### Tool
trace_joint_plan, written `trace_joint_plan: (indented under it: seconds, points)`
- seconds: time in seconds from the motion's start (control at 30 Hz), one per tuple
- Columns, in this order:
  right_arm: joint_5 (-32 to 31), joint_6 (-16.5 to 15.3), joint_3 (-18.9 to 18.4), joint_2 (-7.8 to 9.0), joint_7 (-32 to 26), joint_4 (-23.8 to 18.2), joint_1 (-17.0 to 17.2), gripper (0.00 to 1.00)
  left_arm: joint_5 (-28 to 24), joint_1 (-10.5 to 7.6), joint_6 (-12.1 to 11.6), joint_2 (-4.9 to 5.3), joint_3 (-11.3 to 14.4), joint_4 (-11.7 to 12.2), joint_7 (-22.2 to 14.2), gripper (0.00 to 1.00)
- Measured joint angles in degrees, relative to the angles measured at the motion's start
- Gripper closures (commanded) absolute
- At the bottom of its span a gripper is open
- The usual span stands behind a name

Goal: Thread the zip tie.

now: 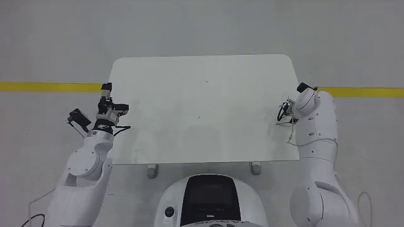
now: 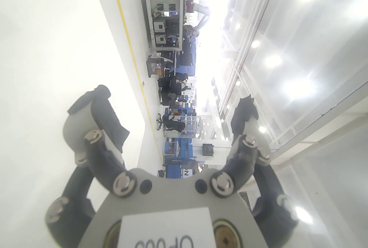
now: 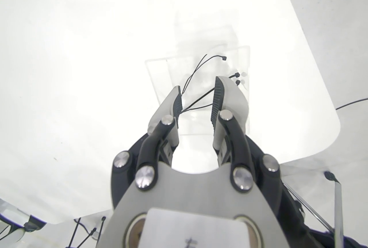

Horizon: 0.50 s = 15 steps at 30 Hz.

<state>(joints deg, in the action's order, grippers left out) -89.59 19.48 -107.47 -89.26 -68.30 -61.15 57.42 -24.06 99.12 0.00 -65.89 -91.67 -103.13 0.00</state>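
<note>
**Hand status: both open, nothing gripped**

My right hand hangs part open and holds nothing. Thin black plastic zip ties lie in a shallow clear plastic tray just beyond and beneath its fingertips, on the white bench. My left hand is wide open and empty, well apart from the ties.

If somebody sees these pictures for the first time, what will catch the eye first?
Thin black zip ties lie in a clear tray on the white table, directly ahead of the open right gripper. The left gripper, also open and holding nothing, sits at the table's opposite edge.
</note>
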Motion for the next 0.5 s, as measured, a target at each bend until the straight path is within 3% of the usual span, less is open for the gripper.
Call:
trace_joint_plan:
  seconds: [0.5]
  points:
    - [-0.37,0.0,-1.16,-0.64,4.21,5.16,-1.95,0.8,0.0,0.0,0.0,0.0,0.0,0.0,0.0,0.0]
